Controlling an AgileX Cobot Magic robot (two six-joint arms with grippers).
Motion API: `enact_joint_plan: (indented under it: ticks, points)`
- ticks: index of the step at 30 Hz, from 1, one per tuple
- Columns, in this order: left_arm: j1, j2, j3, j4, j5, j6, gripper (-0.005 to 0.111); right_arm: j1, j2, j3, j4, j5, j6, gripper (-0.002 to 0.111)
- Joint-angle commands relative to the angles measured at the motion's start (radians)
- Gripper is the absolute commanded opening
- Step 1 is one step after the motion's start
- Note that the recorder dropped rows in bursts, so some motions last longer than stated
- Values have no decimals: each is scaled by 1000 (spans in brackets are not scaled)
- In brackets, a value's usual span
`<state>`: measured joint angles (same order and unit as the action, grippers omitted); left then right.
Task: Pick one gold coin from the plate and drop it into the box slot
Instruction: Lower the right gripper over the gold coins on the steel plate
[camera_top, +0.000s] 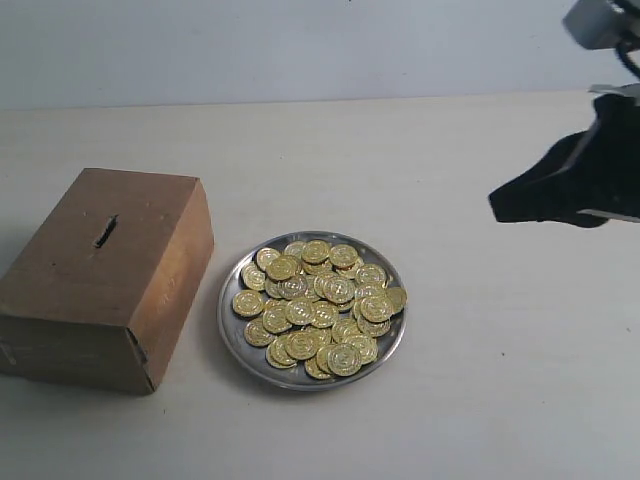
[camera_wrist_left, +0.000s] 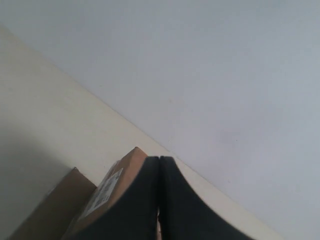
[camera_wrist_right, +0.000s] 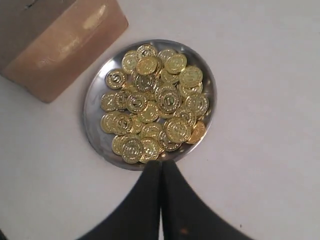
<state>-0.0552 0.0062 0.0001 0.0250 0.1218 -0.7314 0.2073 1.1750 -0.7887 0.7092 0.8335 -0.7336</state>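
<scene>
Right gripper and left gripper, each with fingers pressed together; gold coins heap the plate beside the box, whose white label is too blurred to read.

You see a pale cream table stretching across the whole scene, its surface smooth and matte. At the far side it meets a plain grey-white wall in a straight line running left to right.

Soft diffuse light, mildly dim; coins glint; sheen on box; right pincer close, blurred black.
</scene>
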Motion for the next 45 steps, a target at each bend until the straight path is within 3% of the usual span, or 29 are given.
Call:
enact_joint_plan:
  ticks: [1,7,20,22,24,25,27,28,35,45]
  points:
    - [-5,-6,0,-6,7,-7,0,119,115,-66,-105,-168,84,0]
    - [-5,-6,0,-6,-6,-9,0,219,273,-151,-315,-254,310,0]
    - [-5,-6,0,-6,-47,-3,0,413,743,-491,-420,-209,368,0]
    - [-5,-6,0,-6,-47,20,0,446,797,-567,-494,-172,423,9]
    - [-5,-6,0,-6,-47,20,0,478,852,-650,-578,-126,511,26]
    - [-5,-6,0,-6,-47,20,0,491,892,-709,-590,-91,550,40]
    - [-5,-6,0,-6,-47,22,0,503,937,-780,-588,-36,556,56]
    - [-5,-6,0,-6,-47,22,0,503,955,-800,-586,-14,558,58]
    - [-5,-6,0,-6,-47,22,0,503,1100,-983,-574,137,591,56]
    - [-5,-6,0,-6,-45,32,0,503,1153,-1006,-573,164,602,54]
